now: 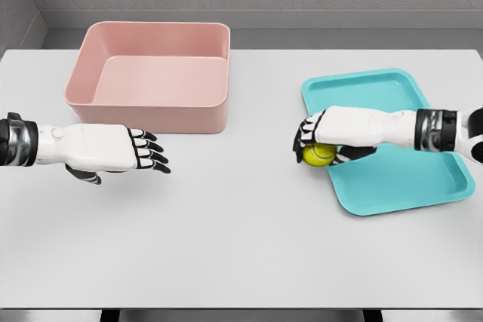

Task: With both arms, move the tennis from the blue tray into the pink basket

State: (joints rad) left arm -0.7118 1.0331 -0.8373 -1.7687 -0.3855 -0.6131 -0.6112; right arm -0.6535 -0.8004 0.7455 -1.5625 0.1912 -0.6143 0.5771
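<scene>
A yellow-green tennis ball [318, 154] sits at the left edge of the blue tray [407, 179], on the right side of the table. My right hand [315, 145] is over it with fingers curled around the ball. The pink basket [151, 77] stands at the back left and holds nothing that I can see. My left hand [143, 152] hovers in front of the basket, palm down, fingers extended toward the right and holding nothing.
The white table [241, 246] stretches wide between the two hands and toward the front edge. A grey wall runs behind the table.
</scene>
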